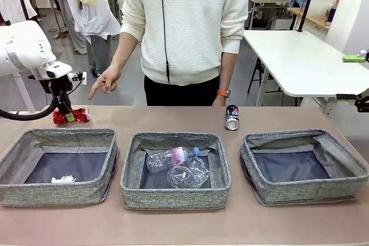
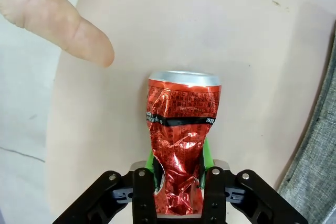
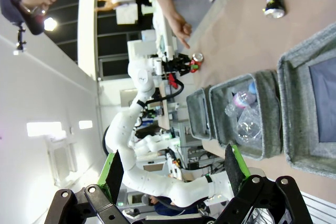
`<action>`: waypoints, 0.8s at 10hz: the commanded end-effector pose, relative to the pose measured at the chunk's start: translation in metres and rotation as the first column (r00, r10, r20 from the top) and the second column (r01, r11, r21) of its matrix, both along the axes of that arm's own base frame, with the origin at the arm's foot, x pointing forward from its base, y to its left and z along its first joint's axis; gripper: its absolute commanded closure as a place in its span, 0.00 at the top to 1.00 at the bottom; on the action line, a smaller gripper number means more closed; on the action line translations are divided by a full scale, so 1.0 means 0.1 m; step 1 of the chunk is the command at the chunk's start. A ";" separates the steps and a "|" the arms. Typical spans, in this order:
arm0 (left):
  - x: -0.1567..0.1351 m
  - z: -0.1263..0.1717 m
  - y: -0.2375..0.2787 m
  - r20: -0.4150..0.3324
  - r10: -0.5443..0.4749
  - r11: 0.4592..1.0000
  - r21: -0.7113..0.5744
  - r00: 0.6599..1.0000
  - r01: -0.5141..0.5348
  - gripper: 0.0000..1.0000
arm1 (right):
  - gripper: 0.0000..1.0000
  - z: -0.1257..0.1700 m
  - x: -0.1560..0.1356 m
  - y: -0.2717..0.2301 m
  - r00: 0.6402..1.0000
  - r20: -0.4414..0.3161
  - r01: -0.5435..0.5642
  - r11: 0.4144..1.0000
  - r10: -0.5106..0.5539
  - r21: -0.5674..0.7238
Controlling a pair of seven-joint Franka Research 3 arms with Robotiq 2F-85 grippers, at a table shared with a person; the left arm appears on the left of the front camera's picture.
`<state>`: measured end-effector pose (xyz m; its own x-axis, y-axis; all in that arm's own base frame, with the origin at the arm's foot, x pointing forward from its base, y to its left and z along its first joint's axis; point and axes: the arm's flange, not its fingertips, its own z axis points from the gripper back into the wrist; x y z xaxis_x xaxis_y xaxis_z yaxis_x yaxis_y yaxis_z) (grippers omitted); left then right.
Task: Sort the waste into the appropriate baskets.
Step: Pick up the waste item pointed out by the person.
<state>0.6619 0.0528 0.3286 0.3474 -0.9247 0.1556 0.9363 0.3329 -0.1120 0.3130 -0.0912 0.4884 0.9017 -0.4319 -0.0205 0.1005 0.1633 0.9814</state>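
The left gripper [image 2: 177,158] had its green pads clamped on the crushed red can [image 2: 181,129], squeezing the dented lower half. The can's bottom end was hidden behind the gripper body in the left wrist view. From the front, the can was at the table [image 1: 173,116] behind the left basket [image 1: 57,191], with the fingers covering part of it, so I couldn't tell if it was lifted at all. The person's hand [image 1: 105,82] pointed down near it, and in the wrist view it was cut off down to a single finger. Some crumpled white paper [image 1: 62,179] lay in the left basket, too small to make out properly. The middle basket [image 1: 173,199] held the bottle [image 1: 170,156] and the clear cup [image 1: 190,174], and the cup's outline was tough to read where they overlapped. The dark can [image 1: 232,117] lay on the table behind the gap between the middle basket and the right basket [image 1: 305,194]. The right gripper [image 3: 173,166] had its fingers spread wide, holding nothing
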 end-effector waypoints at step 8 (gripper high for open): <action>-0.60 1.05 -0.27 0.061 0.173 0.983 0.052 0.983 -0.176 0.00 | 1.00 0.04 -0.01 -0.02 1.000 0.001 -0.005 1.000 0.005 0.000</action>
